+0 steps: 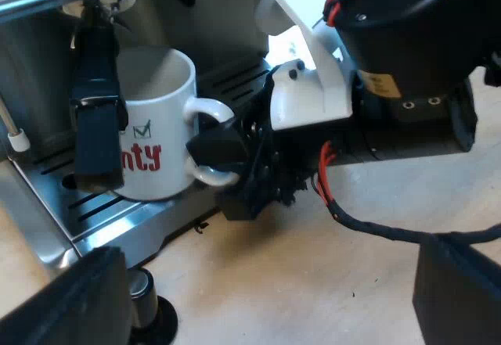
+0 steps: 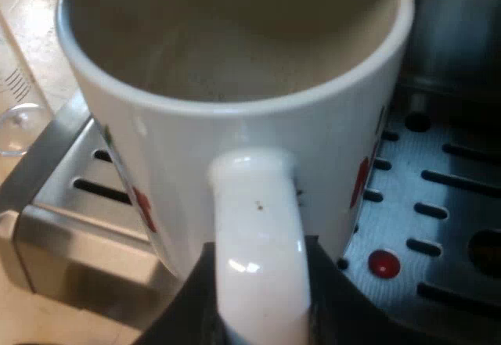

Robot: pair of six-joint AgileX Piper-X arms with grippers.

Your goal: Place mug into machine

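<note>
A white mug [image 1: 153, 122] with red lettering stands on the slotted drip tray [image 1: 102, 212] at the espresso machine's front. My right gripper [image 1: 223, 157] is shut on the mug's handle [image 1: 210, 110]. In the right wrist view the handle [image 2: 258, 235] runs between that gripper's [image 2: 258, 318] dark fingers [image 2: 184, 310], and the mug [image 2: 235, 63] is upright on the tray [image 2: 438, 204]. The holder's dark handle [image 1: 98, 110] hangs in front of the mug. My left gripper [image 1: 266, 282] is open over the bare table, short of the tray.
A measuring glass [image 2: 16, 87] stands beside the tray's corner. A small metal and black thing [image 1: 145, 302], perhaps a tamper, sits on the table below the tray's edge. The steam wand's white tip [image 1: 16, 138] hangs at the tray's far side. A red dot [image 2: 383, 263] marks the tray.
</note>
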